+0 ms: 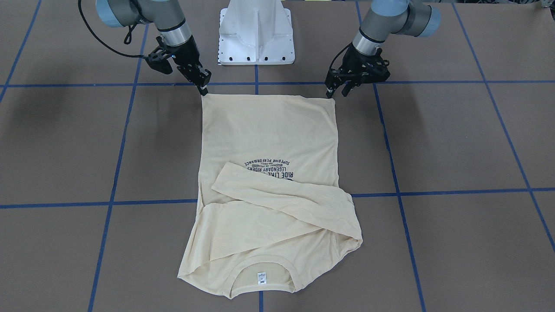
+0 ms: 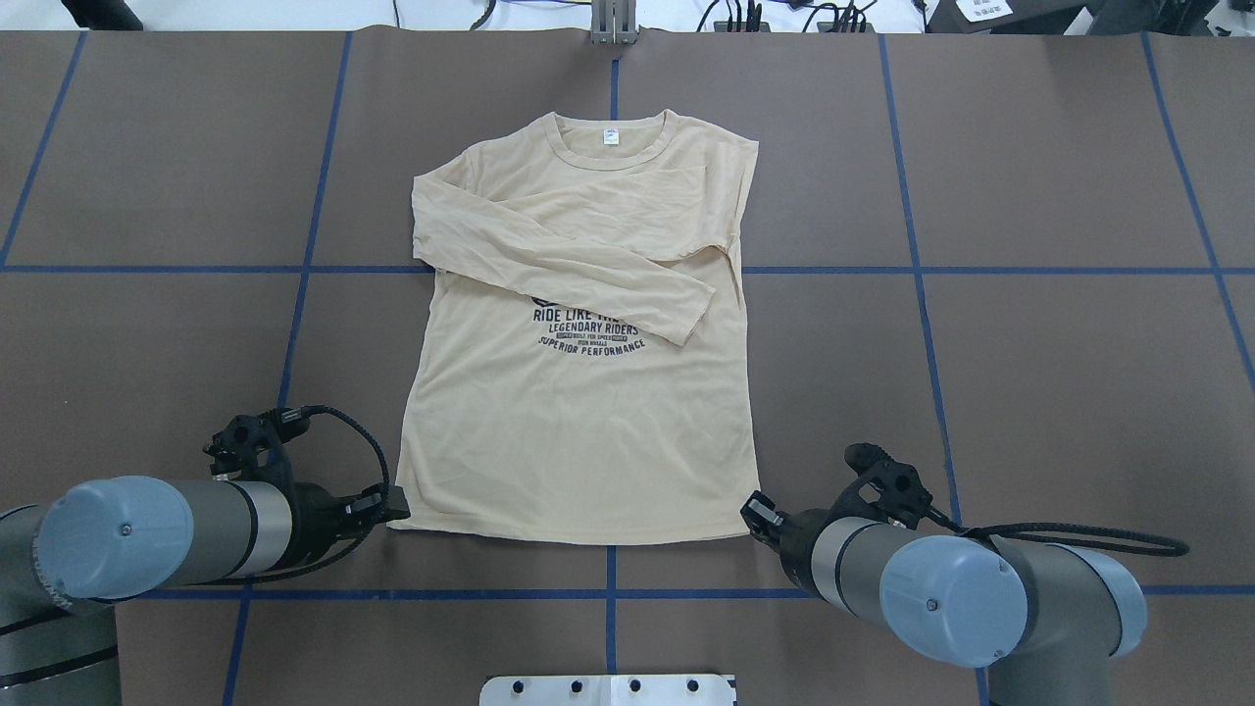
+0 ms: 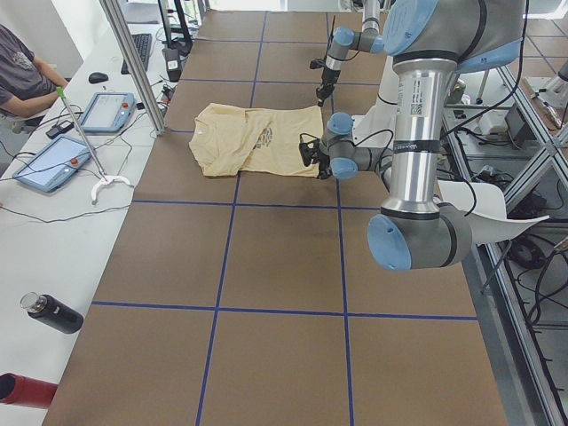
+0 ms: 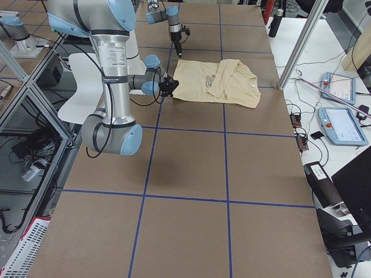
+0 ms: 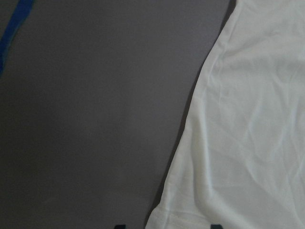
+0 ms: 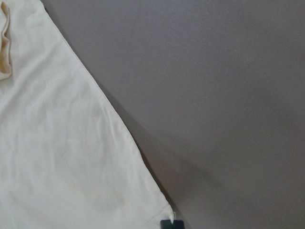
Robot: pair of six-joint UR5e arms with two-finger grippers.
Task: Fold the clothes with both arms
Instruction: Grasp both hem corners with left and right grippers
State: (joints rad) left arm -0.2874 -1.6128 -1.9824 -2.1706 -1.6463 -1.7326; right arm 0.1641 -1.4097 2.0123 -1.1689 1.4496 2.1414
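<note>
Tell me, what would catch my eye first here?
A cream long-sleeved shirt lies flat in the middle of the brown table, print up, with both sleeves folded across its chest. The left end effector hangs open at one bottom corner of the hem, and the right end effector looks closed on the other corner.

Robotics lab. The brown paper-covered table (image 3: 266, 266) was gridded with blue tape lines (image 1: 151, 202). A white bolted metal pedestal (image 1: 256, 32) stood behind and between the left gripper (image 1: 336, 93) and right gripper (image 1: 203, 90) fingertips. Well beyond the fingers was a white side bench (image 3: 53, 231) with blue-grey touchscreen pendants (image 3: 108, 112), a black keyboard (image 3: 140, 51) and a seated person (image 3: 22, 75). Silver aluminium frame posts (image 3: 133, 71) edged the table.
</note>
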